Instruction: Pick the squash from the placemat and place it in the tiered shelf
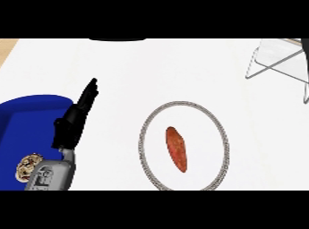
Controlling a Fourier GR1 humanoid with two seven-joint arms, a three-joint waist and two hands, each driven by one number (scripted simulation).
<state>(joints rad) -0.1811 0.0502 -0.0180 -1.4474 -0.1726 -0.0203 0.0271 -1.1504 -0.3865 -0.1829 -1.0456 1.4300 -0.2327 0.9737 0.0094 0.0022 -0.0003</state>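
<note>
In the head view, the squash (pixel 177 148), a narrow orange-red piece, lies lengthwise inside the placemat (pixel 145 129), a white oval with a grey beaded rim, near the middle of the white counter (pixel 137 67). Nothing touches it. The left hand (pixel 77 117) shows at the view's left, well apart from the squash, standing over the inner edge of a blue tray (pixel 18 120); its fingers are straight and point up the view, and it holds nothing, so it reads as resting. A small round brown thing (pixel 28 166) sits in the tray just beside the grey forearm; what it is cannot be told. The right hand does not show at all, so nothing can be said of its fingers. The shelf (pixel 279 62), a thin wire frame, stands at the upper right, well apart from the placemat, with a dark upright beside it at the edge. The pick looks not yet begun. From here the risks are these, as a guess: the squash is slim and lies flat, so fingers closing across it could roll or skid it off the placemat; the shelf is far to the right and partly out of view, so a carry there could clip the wire frame; and a reach by the left hand could sweep the tray's rim.
</note>
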